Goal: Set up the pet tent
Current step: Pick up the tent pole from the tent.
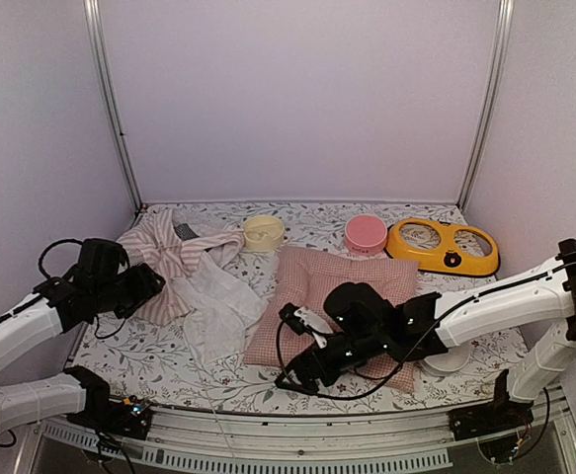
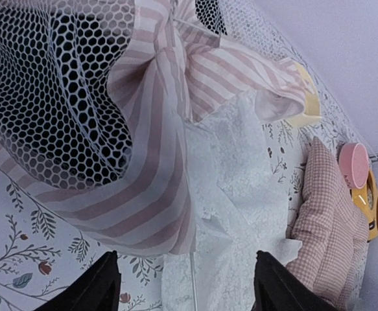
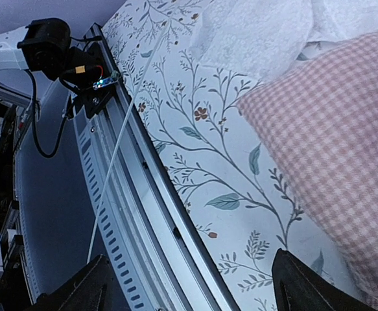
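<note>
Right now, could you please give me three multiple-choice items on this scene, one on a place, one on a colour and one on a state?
1. Where on the table does the yellow feeder stand?
A) far right
B) near left
C) near middle

2. What colour is the bowl nearest the pet tent?
A) black
B) cream
C) blue

3. How is the pet tent?
A) standing up
B) packed in a bag
C) lying collapsed

Answers:
1 A, it sits by the far right corner.
2 B, the bowl next to the striped fabric is cream.
3 C, its fabric lies crumpled on the table.
</note>
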Available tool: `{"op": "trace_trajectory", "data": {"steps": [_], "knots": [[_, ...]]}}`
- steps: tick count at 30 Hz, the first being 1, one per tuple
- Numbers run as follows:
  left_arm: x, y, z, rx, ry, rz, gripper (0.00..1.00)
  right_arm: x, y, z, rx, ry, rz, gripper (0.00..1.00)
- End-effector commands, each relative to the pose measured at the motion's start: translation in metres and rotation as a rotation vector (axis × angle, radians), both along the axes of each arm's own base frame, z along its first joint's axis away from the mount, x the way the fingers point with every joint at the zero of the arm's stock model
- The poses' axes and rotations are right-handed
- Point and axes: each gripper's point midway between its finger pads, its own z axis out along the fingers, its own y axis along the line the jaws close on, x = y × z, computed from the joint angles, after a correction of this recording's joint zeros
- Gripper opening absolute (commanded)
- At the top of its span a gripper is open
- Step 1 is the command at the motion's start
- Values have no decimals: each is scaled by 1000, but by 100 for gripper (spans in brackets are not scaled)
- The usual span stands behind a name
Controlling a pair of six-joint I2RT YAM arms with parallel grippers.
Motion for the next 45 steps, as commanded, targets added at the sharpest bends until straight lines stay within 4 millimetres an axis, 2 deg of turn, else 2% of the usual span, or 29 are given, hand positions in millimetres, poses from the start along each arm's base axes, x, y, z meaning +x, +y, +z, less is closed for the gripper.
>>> {"op": "trace_trajectory", "data": {"steps": [1,4,7,11,15,20,23,25,30,33,39,45], "knots": [[-16,-22,3,-61,-22,-104,71,-33,41,6,50,44,57,85],[-36,-34,-9,-102,7,-153,71,-50,59,-4,26,52,84,83],[-57,-47,-22,-148,39,-185,69,-53,70,-11,6,66,81,80],[-79,-72,-35,-229,72,-245,64,-42,69,-8,2,36,34,80],[-100,-102,-43,-266,111,-311,63,-27,64,-6,-6,22,23,80],[-113,-122,-56,-242,168,-333,60,-13,58,-5,-12,12,22,79],[-113,-126,-63,-236,183,-314,55,-12,59,-3,-8,5,32,79],[-112,-130,-63,-248,184,-311,46,-13,59,-3,-5,7,42,80],[-100,-145,-50,-270,140,-317,13,-17,57,-6,-10,17,61,80],[-90,-152,-39,-271,97,-310,0,-19,54,-3,-7,18,74,79],[-69,-163,-21,-273,17,-286,0,-33,41,4,9,49,123,80],[-52,-173,-3,-321,-51,-248,0,-60,22,1,13,139,223,79]]}}
